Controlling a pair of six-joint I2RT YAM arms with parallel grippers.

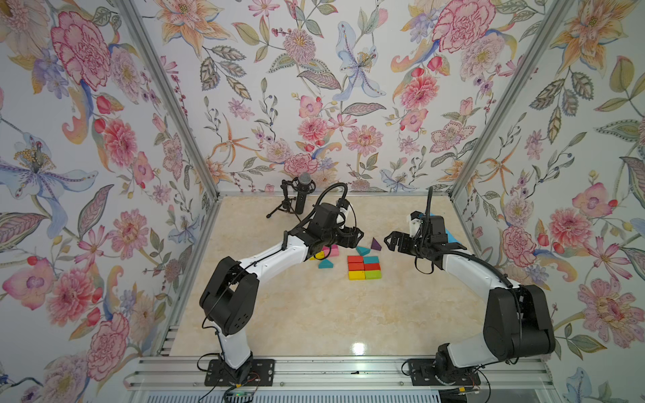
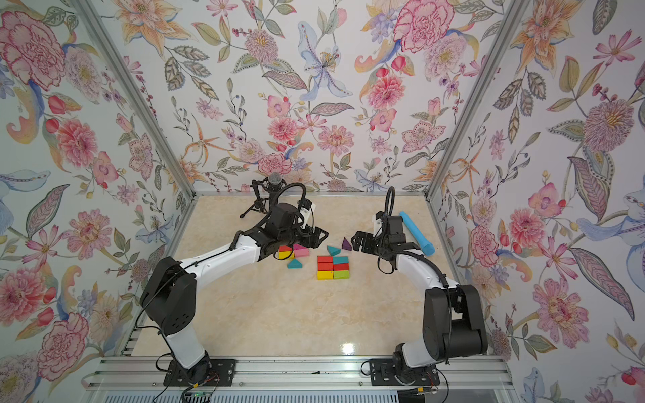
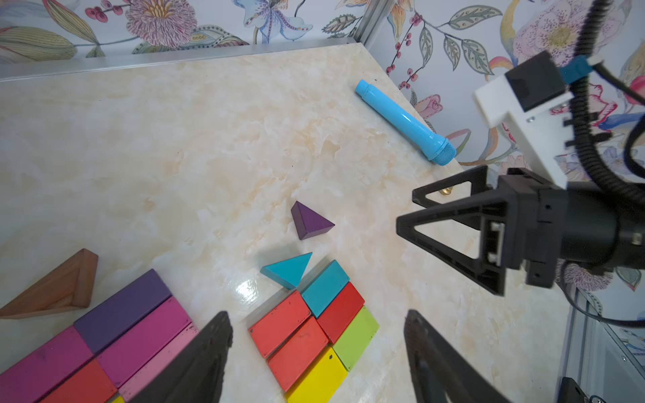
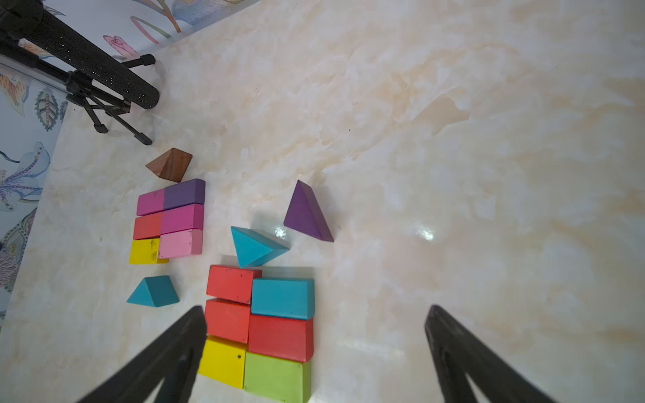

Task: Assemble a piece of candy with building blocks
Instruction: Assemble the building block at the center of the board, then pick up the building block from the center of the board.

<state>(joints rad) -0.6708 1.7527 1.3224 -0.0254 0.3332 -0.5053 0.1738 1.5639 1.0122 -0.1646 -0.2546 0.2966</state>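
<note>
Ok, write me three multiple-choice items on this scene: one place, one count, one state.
1. Where is the purple triangle?
A) on a green brick
B) leaning on the wall
C) alone on the table

2. How many teal triangles are there?
A) two
B) none
C) four

3. How is the right gripper?
A) shut on a brick
B) open, empty
C) shut on a blue stick

Answers:
1 C: it lies on bare table, touching no brick.
2 A: one is beside the six-brick cluster, one apart from it.
3 B: its fingers stand wide apart with nothing between them.
</note>
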